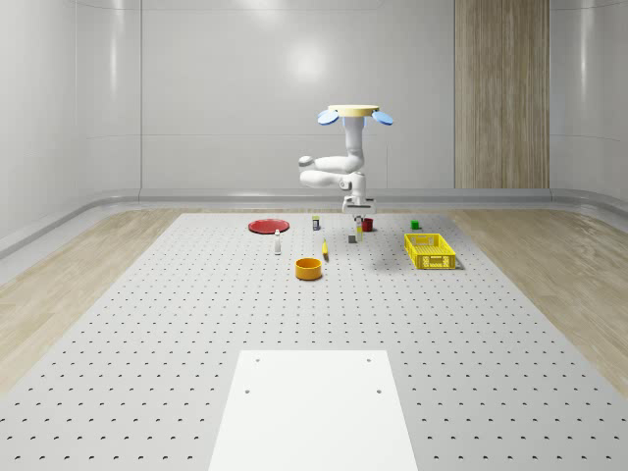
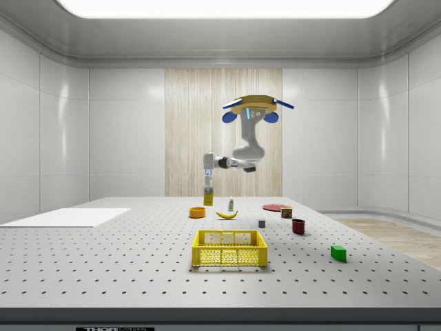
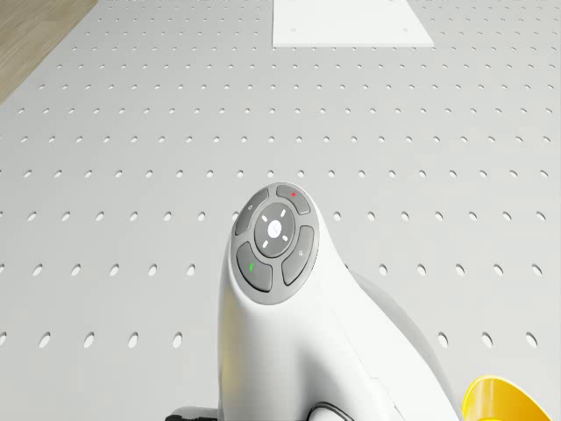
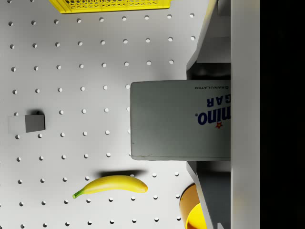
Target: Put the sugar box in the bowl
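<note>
Seemingly clamped in the pincer (image 4: 209, 119), sugar box (image 4: 181, 119) hangs near bowl (image 2: 197, 212).

In the wrist view, the sugar box (image 4: 180, 120) is partly hidden by a gripper finger (image 4: 245, 114), so its printed name is cut short. The bowl (image 4: 193, 212) is cut by the picture's edge and partly covered by the finger, as is the yellow crate (image 4: 109, 5) by the edge. In the drone view, the bowl's rim (image 3: 504, 399) is cropped at the corner. In the whole-scene view, the small items near the red cup (image 1: 368, 225) cannot be identified.
</note>
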Controlling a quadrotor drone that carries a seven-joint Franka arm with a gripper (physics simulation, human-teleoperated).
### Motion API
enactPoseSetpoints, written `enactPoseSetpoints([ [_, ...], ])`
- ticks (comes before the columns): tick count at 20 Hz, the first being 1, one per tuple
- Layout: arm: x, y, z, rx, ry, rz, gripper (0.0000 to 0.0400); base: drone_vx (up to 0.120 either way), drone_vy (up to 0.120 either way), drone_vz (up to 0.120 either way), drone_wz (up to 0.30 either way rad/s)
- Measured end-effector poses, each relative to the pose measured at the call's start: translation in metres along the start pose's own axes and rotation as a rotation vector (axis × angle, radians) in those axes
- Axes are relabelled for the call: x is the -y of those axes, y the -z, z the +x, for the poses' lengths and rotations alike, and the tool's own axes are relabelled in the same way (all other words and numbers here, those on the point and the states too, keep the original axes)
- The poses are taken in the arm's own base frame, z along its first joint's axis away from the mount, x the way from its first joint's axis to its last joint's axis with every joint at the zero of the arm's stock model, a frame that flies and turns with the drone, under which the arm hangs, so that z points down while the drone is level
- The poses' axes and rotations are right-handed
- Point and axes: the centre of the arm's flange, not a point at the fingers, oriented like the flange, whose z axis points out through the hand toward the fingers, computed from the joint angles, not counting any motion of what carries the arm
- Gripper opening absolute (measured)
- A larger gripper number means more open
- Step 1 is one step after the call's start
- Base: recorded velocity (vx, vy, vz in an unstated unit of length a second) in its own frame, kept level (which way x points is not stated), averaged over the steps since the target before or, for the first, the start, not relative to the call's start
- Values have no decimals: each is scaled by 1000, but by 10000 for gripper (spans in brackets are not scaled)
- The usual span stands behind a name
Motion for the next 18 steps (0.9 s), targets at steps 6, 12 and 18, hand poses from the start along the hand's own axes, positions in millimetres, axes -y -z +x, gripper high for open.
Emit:
enactPoseSetpoints([
  [6,0,0,0,0,-2,0,163,120,-120,0,0],
  [12,0,0,0,0,-2,0,163,120,-120,0,0],
  [18,0,0,0,0,-2,0,163,120,-120,0,0],
])
